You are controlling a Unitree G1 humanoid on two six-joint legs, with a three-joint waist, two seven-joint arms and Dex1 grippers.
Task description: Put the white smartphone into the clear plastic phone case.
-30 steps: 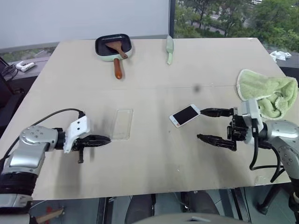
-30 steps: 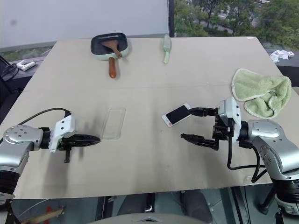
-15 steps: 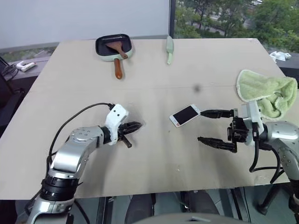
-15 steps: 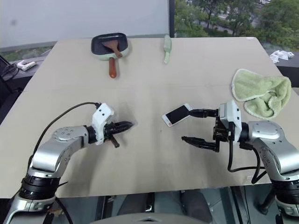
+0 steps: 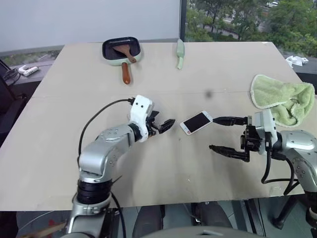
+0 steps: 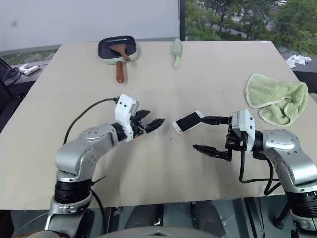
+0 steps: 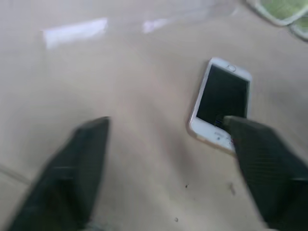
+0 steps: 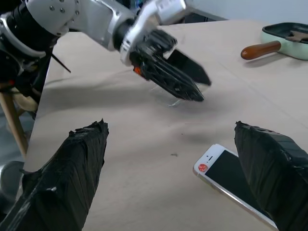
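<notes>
The white smartphone lies flat, screen up, at the middle of the table, with an orange-red mark at its near end. My left gripper hovers just to its left, open and empty, pointing at the phone. My right gripper stands open on the phone's right, its upper finger tip beside the phone's right end. Of the clear plastic phone case I see a faint glossy edge on the table, just under the left gripper's fingers.
A green-rimmed pan with a wooden spatula sits at the table's far left. A pale green utensil lies at the far middle. A green towel is bunched at the right edge, behind my right arm.
My left arm has swung right across the table toward the phone, passing over the spot where the case lay. Its fingers, shut before, now stand open. The right arm has not moved.
</notes>
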